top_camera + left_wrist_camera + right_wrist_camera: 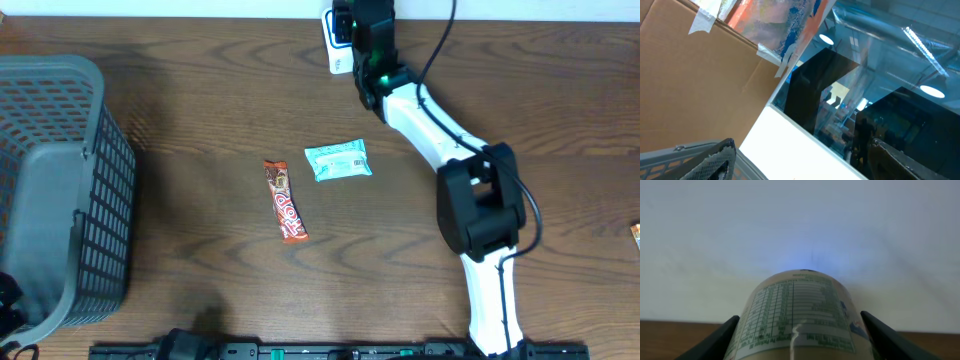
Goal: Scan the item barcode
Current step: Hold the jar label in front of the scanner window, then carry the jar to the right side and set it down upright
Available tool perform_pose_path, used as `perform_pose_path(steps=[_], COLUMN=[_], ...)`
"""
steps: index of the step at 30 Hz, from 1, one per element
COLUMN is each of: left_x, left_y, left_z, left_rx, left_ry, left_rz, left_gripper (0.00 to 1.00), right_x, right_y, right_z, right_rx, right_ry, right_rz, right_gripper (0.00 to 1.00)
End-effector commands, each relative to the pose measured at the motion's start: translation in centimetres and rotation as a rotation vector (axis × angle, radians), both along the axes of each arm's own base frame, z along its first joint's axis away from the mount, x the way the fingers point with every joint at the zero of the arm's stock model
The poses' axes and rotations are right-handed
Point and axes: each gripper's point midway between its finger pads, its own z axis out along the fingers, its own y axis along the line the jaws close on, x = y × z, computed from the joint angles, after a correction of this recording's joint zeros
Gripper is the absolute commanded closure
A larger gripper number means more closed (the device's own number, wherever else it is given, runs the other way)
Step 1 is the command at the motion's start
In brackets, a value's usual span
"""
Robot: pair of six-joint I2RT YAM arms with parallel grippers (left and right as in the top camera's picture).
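Presently gripping labelled bottle (798, 311) in right hand (801, 341), well beyond snack bar (285, 203); holding left hand (805, 173) open, empty; judged mid-scan, not yet confirmed.

No word, brand or number can be read with certainty. On the rounded container (797, 315), seen close in the right wrist view, a table of small green print is set out in rows and columns, with further green lines beneath it. The characters are too fine to be made out. In the overhead view, large white lettering is printed along the brown and orange snack bar (285, 203), but it is blurred. White markings on the teal packet (338, 160) are likewise illegible.
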Motion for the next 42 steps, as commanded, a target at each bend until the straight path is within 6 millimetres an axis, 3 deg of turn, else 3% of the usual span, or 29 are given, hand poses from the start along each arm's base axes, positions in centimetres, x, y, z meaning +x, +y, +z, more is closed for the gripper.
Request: perform_pose_path(steps=[1, 7, 14, 18, 24, 28, 32, 35, 38, 42], left_x=[-0.5, -0.5, -0.6, -0.6, -0.5, -0.6, -0.5, -0.6, -0.5, -0.5], left_y=[0.3, 0.3, 0.3, 0.3, 0.3, 0.3, 0.3, 0.3, 0.3, 0.3], left_z=[0.1, 0.1, 0.1, 0.1, 0.1, 0.1, 0.1, 0.1, 0.1, 0.1], left_rx=[-0.018, -0.018, -0.018, -0.018, -0.018, -0.018, -0.018, -0.018, -0.018, -0.018], left_ry=[-0.020, -0.020, -0.021, -0.021, -0.020, -0.020, -0.020, -0.020, -0.020, -0.021], left_rz=[0.009, 0.009, 0.010, 0.010, 0.010, 0.010, 0.010, 0.010, 0.009, 0.009], left_gripper=[0.15, 0.15, 0.15, 0.15, 0.15, 0.15, 0.15, 0.15, 0.15, 0.15], right_x=[0.3, 0.4, 0.5, -0.1, -2.4, -5.5, -10.1, -13.1, -16.1, -19.1], right_y=[0.2, 0.4, 0.3, 0.2, -2.4, -6.3, -12.9, -18.8, -24.7, -30.7], right_z=[-3.3, -5.4, -5.1, -3.7, 2.6, 7.5, 9.7, 9.0, 6.7, 3.3], right_rx=[-0.061, -0.073, -0.072, -0.077, -0.100, -0.122, -0.093, -0.026, 0.053, 0.160], right_ry=[0.029, 0.056, 0.052, 0.064, 0.098, 0.156, 0.302, 0.431, 0.579, 0.744], right_rz=[-0.004, -0.002, -0.002, -0.001, -0.042, -0.083, -0.192, -0.329, -0.480, -0.624], right_gripper=[0.54, 0.55, 0.56, 0.56, 0.56, 0.49, 0.44, 0.55, 0.57, 0.57])
